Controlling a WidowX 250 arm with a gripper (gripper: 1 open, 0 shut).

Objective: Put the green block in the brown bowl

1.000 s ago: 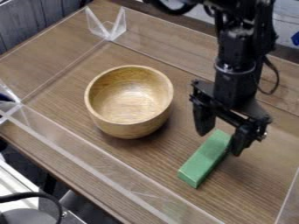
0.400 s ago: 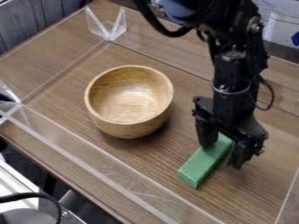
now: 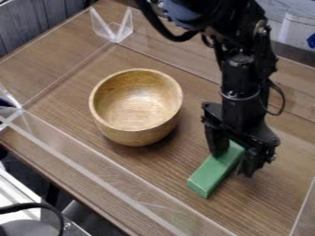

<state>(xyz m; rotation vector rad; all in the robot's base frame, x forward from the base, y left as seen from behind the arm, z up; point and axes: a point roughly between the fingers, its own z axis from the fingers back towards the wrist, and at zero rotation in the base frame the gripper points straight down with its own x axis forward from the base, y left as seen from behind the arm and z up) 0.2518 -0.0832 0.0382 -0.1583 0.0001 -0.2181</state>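
The green block (image 3: pixel 211 175) lies flat on the wooden table at the right front, its long side running diagonally. My gripper (image 3: pixel 237 153) points straight down over the block's far end. It is open, one finger on each side of that end, and the fingertips (image 3: pixel 255 163) are low, close to the table. The far end of the block is partly hidden behind the fingers. The brown bowl (image 3: pixel 136 106) stands upright and empty to the left of the gripper, a short gap away.
Clear acrylic walls (image 3: pixel 74 157) fence the table, with one running along the front left and another at the right. A clear corner bracket (image 3: pixel 117 28) stands at the back. The black arm (image 3: pixel 241 55) rises behind the gripper.
The gripper has come down over the far end of the green block and now straddles it. The jaws stayed open. Block and bowl have not moved.
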